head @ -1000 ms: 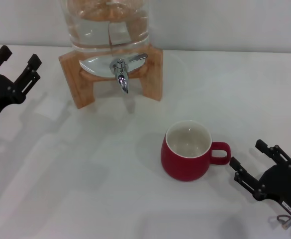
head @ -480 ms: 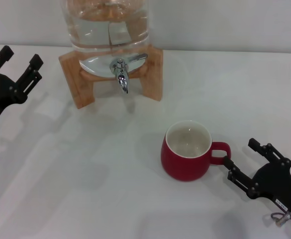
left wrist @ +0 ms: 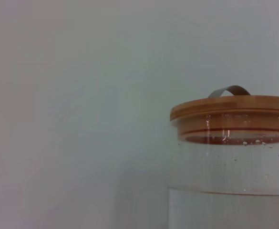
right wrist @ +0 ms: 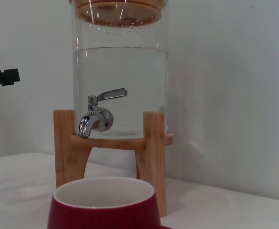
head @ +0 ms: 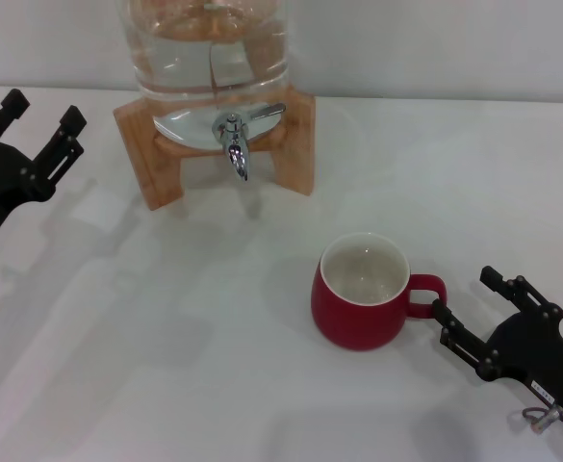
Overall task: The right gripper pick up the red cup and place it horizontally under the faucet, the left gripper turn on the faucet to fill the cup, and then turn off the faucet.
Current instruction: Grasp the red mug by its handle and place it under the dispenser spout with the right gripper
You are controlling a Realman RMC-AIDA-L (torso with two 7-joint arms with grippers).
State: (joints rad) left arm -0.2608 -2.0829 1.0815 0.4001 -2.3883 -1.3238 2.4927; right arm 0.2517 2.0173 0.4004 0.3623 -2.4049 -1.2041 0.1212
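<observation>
The right gripper [head: 466, 306], fingers spread apart and holding nothing, sits just beside the handle of the red cup [head: 361, 292], which stands upright and empty on the white table [head: 166, 366]. Behind it, the faucet [head: 234, 138] juts from a water-filled glass dispenser [right wrist: 120, 71]. The left gripper [head: 33, 122] hovers open, far left.

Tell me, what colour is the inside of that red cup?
Off-white, against the glossy red outside of the red cup. The head view shows it best.
</observation>
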